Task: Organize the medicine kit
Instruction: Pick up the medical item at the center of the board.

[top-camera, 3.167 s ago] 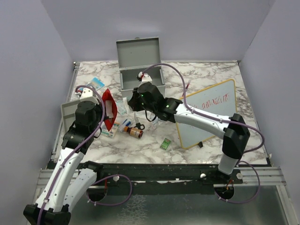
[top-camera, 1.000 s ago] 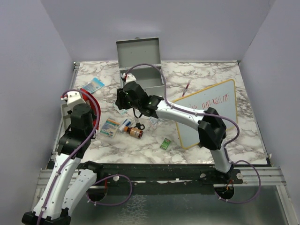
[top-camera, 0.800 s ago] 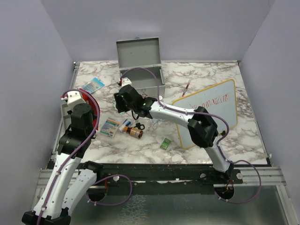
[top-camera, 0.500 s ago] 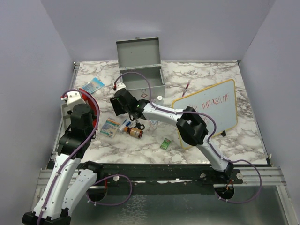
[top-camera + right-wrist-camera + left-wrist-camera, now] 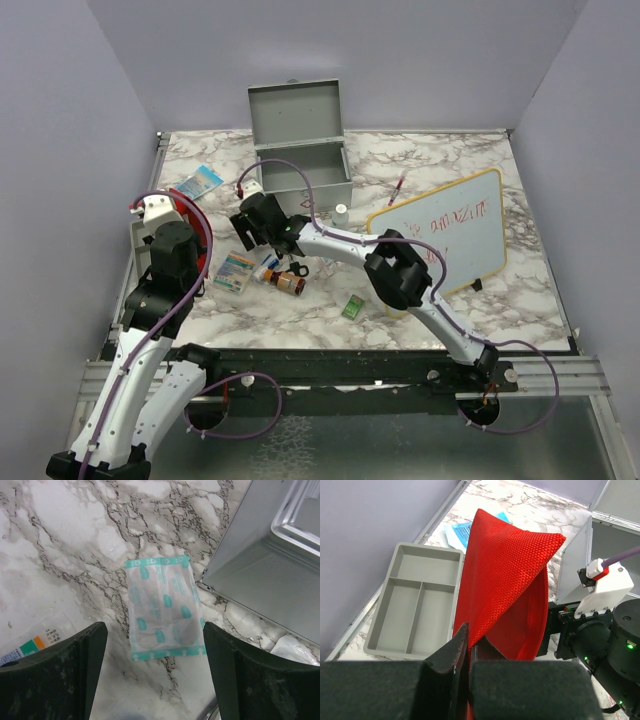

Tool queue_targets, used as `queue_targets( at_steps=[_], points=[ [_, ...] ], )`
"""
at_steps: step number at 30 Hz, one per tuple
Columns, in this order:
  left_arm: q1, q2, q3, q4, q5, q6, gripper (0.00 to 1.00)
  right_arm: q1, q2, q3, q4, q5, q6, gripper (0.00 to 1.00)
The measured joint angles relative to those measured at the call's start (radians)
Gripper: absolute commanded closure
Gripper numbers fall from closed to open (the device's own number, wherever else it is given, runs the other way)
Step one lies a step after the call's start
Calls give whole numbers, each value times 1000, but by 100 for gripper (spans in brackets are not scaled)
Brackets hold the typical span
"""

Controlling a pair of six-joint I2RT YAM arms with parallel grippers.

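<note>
Right gripper shifted left | wrist-only: jaws apart over bandage packet

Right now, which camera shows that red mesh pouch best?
The left wrist view: the red mesh pouch stands large in its middle, pinched by the left gripper. The top view shows only a partly hidden red sliver; the right wrist view shows none.
</note>
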Motion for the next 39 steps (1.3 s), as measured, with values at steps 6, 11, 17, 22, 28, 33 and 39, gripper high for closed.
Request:
queue_targets(
  at_steps=[6,11,17,22,28,33,39],
  points=[
    [0,0,0,0,0,0,100,0,36,27,-4,14,-17,16],
    [-2,0,0,0,0,0,100,0,50,36,-10,19,-17,15],
    [-5,0,0,0,0,0,100,-6,53,40,-14,17,-14,23],
    [-5,0,0,0,0,0,100,-6,53,37,-11,7,-11,34],
    [-5,0,0,0,0,0,100,-6,53,26,4,-7,-5,49],
    [-5,-1,0,0,0,0,100,-6,50,2,41,-10,6,59],
    [-5,-1,0,0,0,0,100,-6,45,-11,59,-14,10,72]
  ],
)
